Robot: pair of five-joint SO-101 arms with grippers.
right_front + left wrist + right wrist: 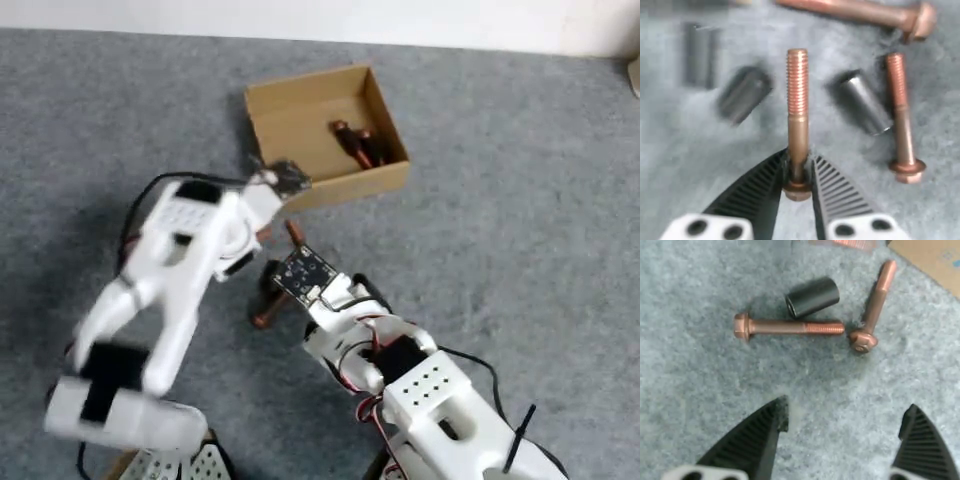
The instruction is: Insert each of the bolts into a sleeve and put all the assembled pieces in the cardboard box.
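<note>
grip by left gripper [799, 170] on bolt [797, 100] near its head; leaves thread free, probably for entering sleeve [865, 102] lying just beyond. holds right gripper [842, 432] wide open above loose bolt [790, 326], ready to steady a part. shows assembled pieces [358, 143] already in cardboard box [295, 115].

**Robotics lab bench, by the looks of it**

This is reading as a small robotics lab or test rig, not a home. Grey carpet-like matting is covering the tabletop [540, 220], with a plain pale wall [300, 12] running behind. The white plastic left arm [165, 275] is sitting beside the right arm [430, 390], which is showing a bare circuit board [303, 272] and loose red and black wiring [362, 385]. Bolts [790, 327], a black sleeve [812, 296] and a cardboard box [350, 185] are lying out as test parts.
</note>
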